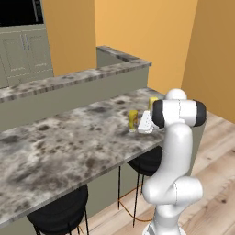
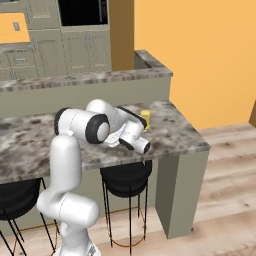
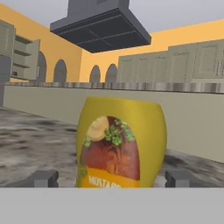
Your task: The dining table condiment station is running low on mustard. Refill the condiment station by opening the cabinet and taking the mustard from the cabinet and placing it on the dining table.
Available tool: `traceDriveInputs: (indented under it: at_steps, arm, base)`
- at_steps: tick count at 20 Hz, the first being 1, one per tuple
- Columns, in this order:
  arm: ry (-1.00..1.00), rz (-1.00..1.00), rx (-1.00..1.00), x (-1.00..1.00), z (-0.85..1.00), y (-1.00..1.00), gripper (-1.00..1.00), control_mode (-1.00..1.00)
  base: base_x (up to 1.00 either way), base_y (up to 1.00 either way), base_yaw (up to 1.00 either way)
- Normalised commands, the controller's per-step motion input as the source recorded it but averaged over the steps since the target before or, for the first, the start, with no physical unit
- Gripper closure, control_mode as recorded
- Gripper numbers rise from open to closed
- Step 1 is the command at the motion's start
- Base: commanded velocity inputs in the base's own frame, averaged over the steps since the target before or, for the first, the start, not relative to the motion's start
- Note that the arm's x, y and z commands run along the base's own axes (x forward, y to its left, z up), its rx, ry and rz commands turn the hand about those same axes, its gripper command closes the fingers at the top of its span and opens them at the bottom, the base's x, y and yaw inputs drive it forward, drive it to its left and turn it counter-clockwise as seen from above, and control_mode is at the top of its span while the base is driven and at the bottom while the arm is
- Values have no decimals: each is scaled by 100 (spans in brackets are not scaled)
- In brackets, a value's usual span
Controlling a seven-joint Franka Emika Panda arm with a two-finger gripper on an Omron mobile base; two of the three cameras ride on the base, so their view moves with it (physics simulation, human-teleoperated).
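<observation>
Mustard bottle (image 3: 121, 143) standing upright on the dining table (image 1: 59, 142), near the table's right end and short of the raised back ledge (image 1: 69, 80). The bottle lies straight ahead of the gripper (image 3: 113, 178), centred between its 2 fingertips (image 3: 43, 178), with its long axis vertical and its label facing the hand camera. The fingertips stand wide on either side of the bottle with a visible gap to each flank, so the gripper is released and grasps nothing. In both base views the arm reaches forward at tabletop height, the forearm roughly level and the hand pointing along the table surface toward the bottle. Judged from this layout, the placing step looks complete; a straight pull back along the hand's own axis should clear the bottle without tipping it
</observation>
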Motion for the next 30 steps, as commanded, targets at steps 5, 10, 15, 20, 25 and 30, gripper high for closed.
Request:
traceDriveInputs:
  at_steps: [5, 10, 15, 20, 25, 30]
  arm:
    - [0, 0, -1, 2, 7, 0, -100, -100]
    - [0, 0, -2, 0, 31, 0, -100, -100]
    - [0, 0, -10, 0, 56, 0, -100, -100]
    - [-3, 0, -13, -20, 58, 0, -100, -100]
    - [-3, -2, -14, -43, 50, 0, -100, -100]
    - [-9, -2, -16, -68, 48, 11, -100, -100]
  base:
    - [0, 0, 0]
    - [0, 0, 0]
    - [0, 0, 0]
    - [0, 0, 0]
    - [0, 0, 0]
    - [0, 0, 0]
